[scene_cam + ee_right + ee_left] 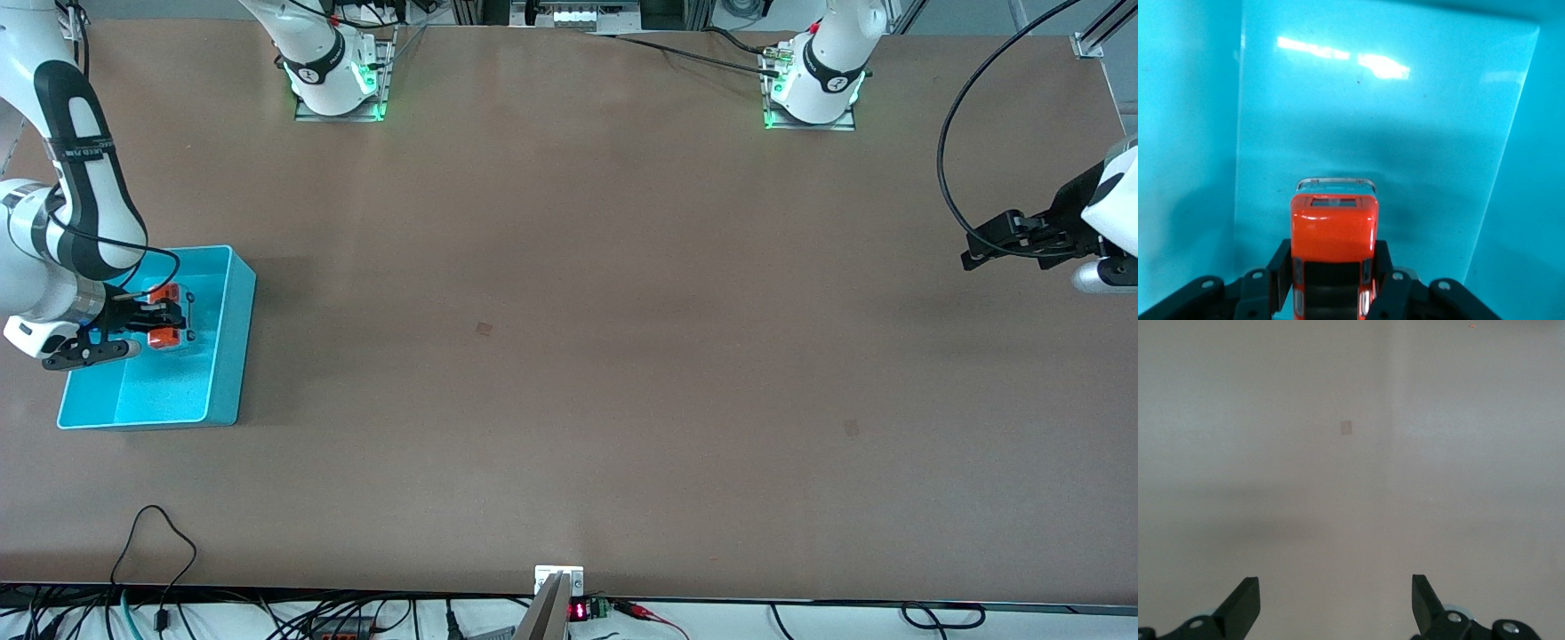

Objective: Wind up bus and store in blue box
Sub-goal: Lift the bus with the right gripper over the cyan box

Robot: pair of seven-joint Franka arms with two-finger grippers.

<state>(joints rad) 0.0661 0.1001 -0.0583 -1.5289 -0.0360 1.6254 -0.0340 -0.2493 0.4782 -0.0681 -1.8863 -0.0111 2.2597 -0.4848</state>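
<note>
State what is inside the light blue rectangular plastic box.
Inside the blue box, the right gripper grips the small orange-red toy bus. The gripper covers the bus's middle, and whether its wheels touch the floor cannot be seen.

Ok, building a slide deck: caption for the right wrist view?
Right tool shut on the bus, holding it inside the blue box.

The box (1391, 133) looks like smooth, glossy plastic that reflects the lights. The bus (1334, 233) is shiny orange plastic. The table (622, 311) is matt brown.
</note>
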